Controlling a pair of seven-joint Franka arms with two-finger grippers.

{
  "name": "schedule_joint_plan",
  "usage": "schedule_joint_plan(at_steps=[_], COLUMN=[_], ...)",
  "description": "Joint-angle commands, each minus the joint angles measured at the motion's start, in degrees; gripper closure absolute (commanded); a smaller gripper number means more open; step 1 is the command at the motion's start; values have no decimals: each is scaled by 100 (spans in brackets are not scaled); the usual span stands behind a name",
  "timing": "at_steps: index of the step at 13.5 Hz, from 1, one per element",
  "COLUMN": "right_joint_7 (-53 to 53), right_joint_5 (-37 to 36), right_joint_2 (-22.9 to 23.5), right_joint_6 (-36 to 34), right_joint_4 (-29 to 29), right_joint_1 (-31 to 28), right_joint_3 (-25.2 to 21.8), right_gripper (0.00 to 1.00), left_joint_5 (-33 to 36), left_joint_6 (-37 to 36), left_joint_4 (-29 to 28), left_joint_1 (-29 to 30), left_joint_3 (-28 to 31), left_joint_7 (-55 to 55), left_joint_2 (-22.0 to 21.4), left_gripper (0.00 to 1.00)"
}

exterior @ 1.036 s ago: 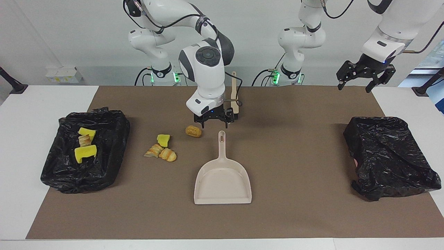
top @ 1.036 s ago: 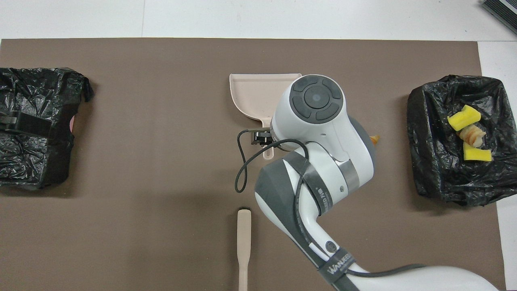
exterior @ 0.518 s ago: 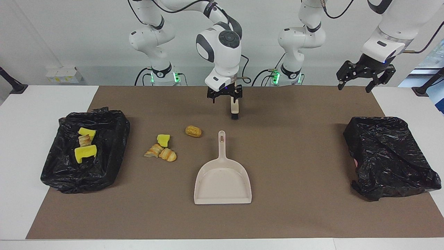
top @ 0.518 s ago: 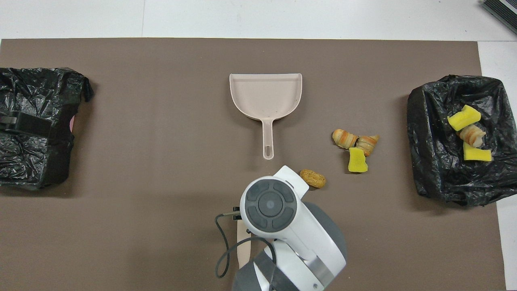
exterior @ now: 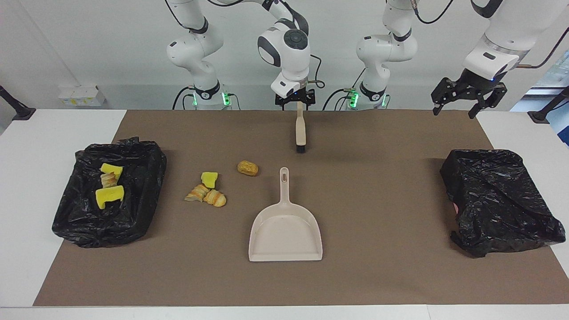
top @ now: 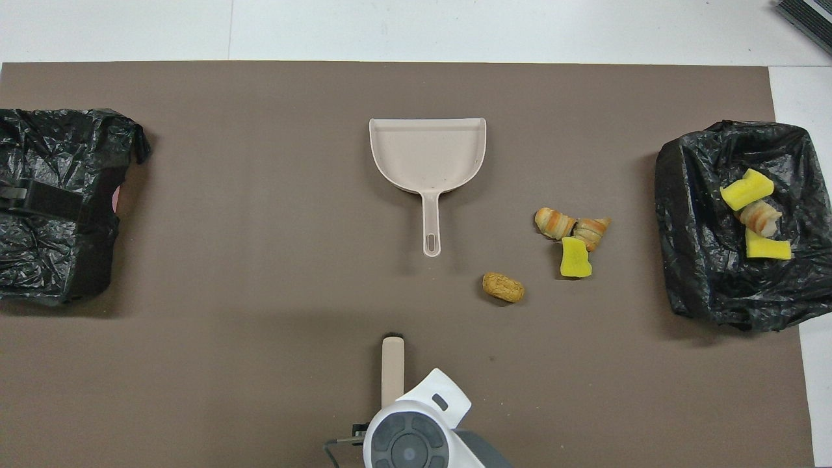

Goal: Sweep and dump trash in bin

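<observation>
Right gripper (exterior: 294, 98) hangs open over the brush (exterior: 300, 132) handle's end, gripping nothing. Left gripper (exterior: 467, 98) waits open, raised above the bench (exterior: 400, 275) edge. Four trash pieces (exterior: 206, 191) lie beside the dustpan (exterior: 285, 229); three sit in the bin (exterior: 109, 191).

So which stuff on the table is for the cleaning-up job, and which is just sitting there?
For the job:
- loose trash on the mat
- brush
- dustpan
- open bin with three pieces already in it
- right gripper, open, over the brush handle

Just there:
- covered black bin
- left gripper, open, waiting above the covered bin
</observation>
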Motion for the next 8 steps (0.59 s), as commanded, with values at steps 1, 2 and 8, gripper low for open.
schedule_joint_plan(at_steps=[1, 2, 8], right_joint_7=[326, 345, 433], right_joint_5=[123, 123, 123], right_joint_2=[64, 56, 126], right_joint_6=[543, 632, 755], right_joint_4=[-391, -532, -621], right_joint_1=[378, 449, 459], right_joint_3=[-23, -23, -23], right_gripper=[0, 0, 23], left_joint_5=[86, 86, 86], left_joint_6=[-109, -109, -161], left_joint_4=[116, 116, 116], left_joint_1=[59, 59, 42], left_joint_3=[-44, -44, -53], left_joint_7=[24, 24, -2], left_joint_2=[28, 28, 19], left_gripper=[0, 0, 0])
